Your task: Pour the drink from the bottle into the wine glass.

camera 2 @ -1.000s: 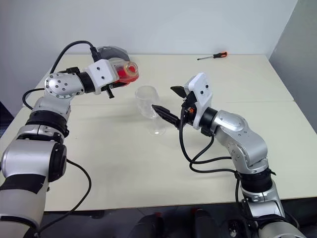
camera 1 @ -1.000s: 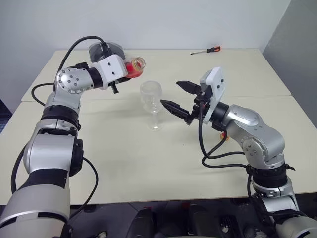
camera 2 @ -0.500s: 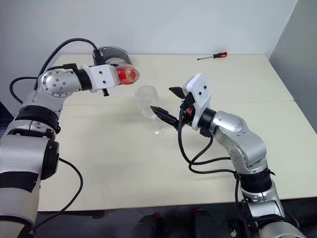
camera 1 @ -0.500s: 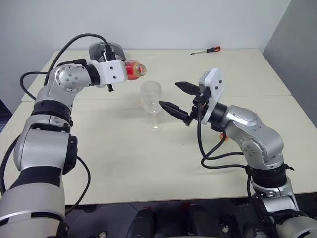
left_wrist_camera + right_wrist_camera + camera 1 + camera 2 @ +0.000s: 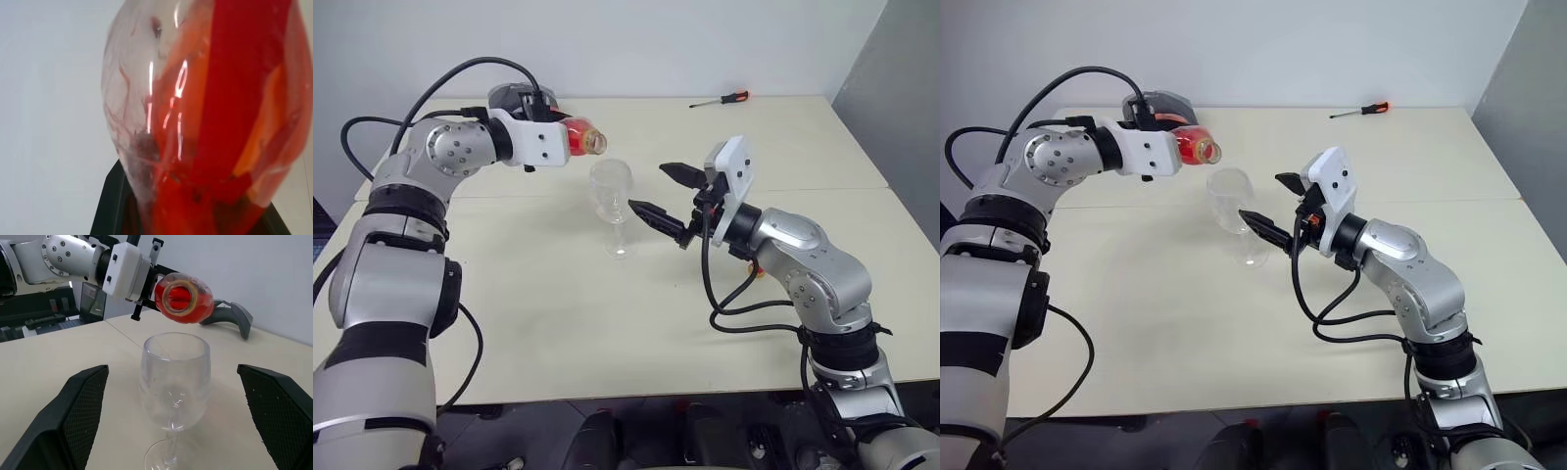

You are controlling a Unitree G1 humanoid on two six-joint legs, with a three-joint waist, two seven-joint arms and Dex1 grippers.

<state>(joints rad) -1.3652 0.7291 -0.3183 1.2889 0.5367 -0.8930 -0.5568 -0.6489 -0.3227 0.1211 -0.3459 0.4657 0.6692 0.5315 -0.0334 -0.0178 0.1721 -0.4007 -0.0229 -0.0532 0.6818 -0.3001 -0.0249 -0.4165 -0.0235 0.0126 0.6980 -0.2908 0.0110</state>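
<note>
Table [image 5: 607, 323]: cream top filling the middle of the frame, nothing spilled on it that I can see.

Left gripper [image 5: 558, 143], upper left of frame, is clenched on the bottle [image 5: 579, 140]. The bottle lies almost on its side, open neck aimed toward frame centre. In the right wrist view its mouth looks at the camera and sits above the far rim of the wine glass [image 5: 174, 377].

Right gripper [image 5: 658, 191], centre-right, stands fully spread, one finger either side of the bowl and apart from it. It grasps nothing; the glass stands unsupported on its foot.

Wine glass [image 5: 613, 206], centre of frame, looks empty. The drink [image 5: 220, 122] is all in the bottle, pooled along the body.

Risks, as I judge them:
- Mouth seems near the rim, not over the middle of the bowl. More tilt could send the stream down the outside onto the table.
- Bottle is well filled; a quick roll may give a gush and splash.
- Lowering the neck could knock the rim; the unheld glass would tip.
</note>
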